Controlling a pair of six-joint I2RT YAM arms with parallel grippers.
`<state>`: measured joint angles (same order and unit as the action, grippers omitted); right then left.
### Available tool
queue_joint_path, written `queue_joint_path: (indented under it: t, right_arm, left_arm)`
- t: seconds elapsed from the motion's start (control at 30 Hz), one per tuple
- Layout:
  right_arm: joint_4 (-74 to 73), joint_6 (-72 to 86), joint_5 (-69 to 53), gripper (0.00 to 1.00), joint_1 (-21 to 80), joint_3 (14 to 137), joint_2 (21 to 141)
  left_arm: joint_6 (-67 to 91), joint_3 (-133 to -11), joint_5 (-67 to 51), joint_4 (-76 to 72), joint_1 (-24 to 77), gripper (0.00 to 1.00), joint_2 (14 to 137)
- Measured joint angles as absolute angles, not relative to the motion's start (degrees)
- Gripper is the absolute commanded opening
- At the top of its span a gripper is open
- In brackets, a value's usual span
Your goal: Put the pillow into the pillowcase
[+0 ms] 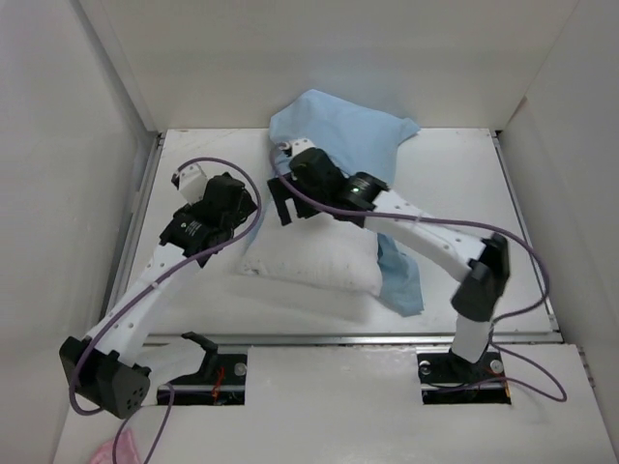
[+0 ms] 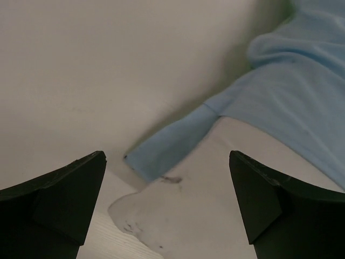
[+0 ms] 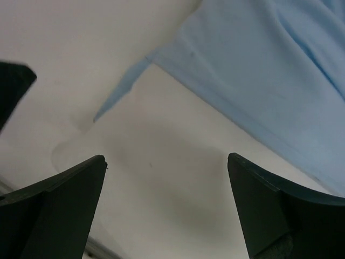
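Status: insertion stage, judged as barely begun.

Finding the pillow (image 1: 309, 261) lying flat near the middle of the desk (image 1: 503, 213), with most of its white face showing bare. Finding the pillowcase (image 1: 338, 126) bunched in a light blue heap at the far edge of the pillow and touching it, with one strip trailing down along the pillow's right side and a narrow fold crossing its far-left corner.

Holding the left gripper (image 2: 166, 155) above the pillow's left end, spread as wide as it goes and gripping nothing. Holding the right gripper (image 3: 166, 156) above the far part of the pillow, just beside the bunched cloth, likewise spread wide and gripping nothing.

Not managing to tell, from any view, between a far end already tucked inside the opening and a far end merely lying under loose cloth.

Judging progress as early:
- Counting as done: nothing certain beyond pillow and pillowcase lying in contact.
- Counting as outstanding: locating the hem of the opening, gripping it on both sides, spreading it, drawing the cloth along the full length of the pillow toward the near edge, and seating the corners.

Treating both arms as free for a fresh grasp on the hem.
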<state>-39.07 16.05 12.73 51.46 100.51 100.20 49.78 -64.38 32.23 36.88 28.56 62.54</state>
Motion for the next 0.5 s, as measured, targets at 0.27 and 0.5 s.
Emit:
queue_joint_path:
  t: [0.27, 0.5]
  right_arm:
    - [-47.66, 21.67, 22.59, 0.96, 52.69, 120.03, 124.70]
    - [-46.06, 23.44, 29.54, 0.00, 52.86, 114.24, 123.39]
  left_arm:
    - [49.01, -57.69, 26.52, 33.76, 18.13, 0.99, 61.52]
    - [46.44, -56.66, 21.91, 29.58, 15.31, 0.99, 61.01]
